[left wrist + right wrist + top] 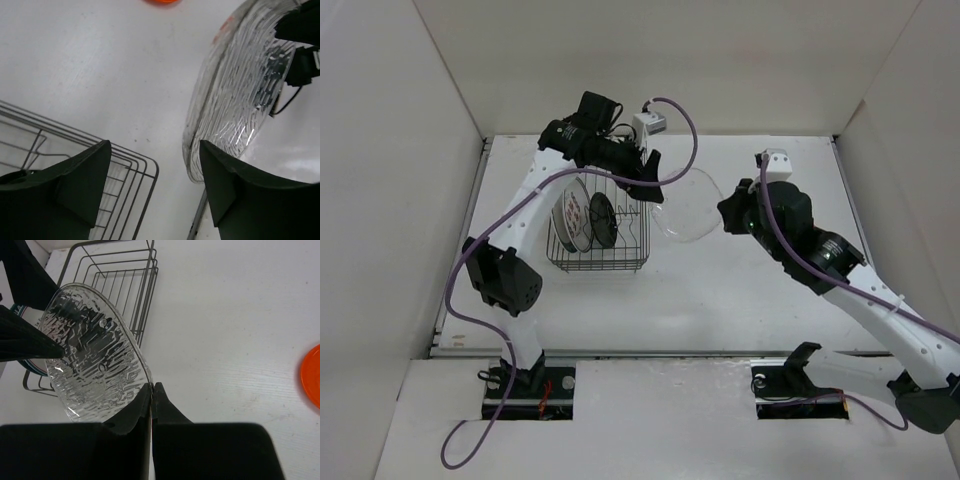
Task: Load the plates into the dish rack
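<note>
The clear glass plate (685,205) hangs tilted on edge above the table, just right of the dish rack (632,262). My right gripper (152,386) is shut on its rim; in the top view this gripper (725,213) is at the plate's right edge. My left gripper (648,183) is open at the plate's left edge. In the left wrist view the plate (240,85) has its lower rim just inside the right finger (235,195), with the rack corner (127,167) by the left finger. The rack holds a white patterned-rim plate (570,215) and the black plate (602,218), both upright.
The orange plate (312,375) lies flat on the table right of the held plate; its edge also shows at the top of the left wrist view (162,1). White walls enclose the table on the left, back and right. The plate with red characters is not clearly visible.
</note>
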Controlling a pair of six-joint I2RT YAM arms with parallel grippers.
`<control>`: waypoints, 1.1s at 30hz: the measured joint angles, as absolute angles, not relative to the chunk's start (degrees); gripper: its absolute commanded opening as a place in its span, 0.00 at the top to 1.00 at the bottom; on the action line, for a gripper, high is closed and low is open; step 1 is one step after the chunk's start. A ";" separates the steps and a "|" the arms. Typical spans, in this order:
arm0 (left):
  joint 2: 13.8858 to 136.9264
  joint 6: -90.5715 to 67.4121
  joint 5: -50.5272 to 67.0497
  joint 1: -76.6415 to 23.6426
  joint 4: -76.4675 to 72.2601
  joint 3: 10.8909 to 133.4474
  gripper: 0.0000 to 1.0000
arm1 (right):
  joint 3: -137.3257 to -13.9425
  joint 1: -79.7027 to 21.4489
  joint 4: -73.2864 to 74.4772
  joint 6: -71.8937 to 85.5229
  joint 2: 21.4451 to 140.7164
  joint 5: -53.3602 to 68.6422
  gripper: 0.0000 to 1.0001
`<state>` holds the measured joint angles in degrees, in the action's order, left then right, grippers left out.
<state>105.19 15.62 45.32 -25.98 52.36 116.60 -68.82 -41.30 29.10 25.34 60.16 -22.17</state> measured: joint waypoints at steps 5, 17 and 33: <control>107.09 19.75 54.00 -25.93 56.64 116.81 0.94 | -66.98 -41.30 26.96 25.21 58.87 -22.11 1.00; 98.89 8.64 42.83 -26.06 48.21 106.74 1.00 | -65.08 -41.21 23.07 25.43 60.27 -22.35 0.00; 96.31 -11.70 -29.34 -30.20 48.82 100.40 1.00 | -64.29 -41.15 26.87 28.25 64.40 -29.39 0.00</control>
<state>96.31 -11.70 -29.34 -30.20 48.82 100.40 -64.29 -41.15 26.87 28.25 64.40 -29.39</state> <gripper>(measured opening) 0.046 0.998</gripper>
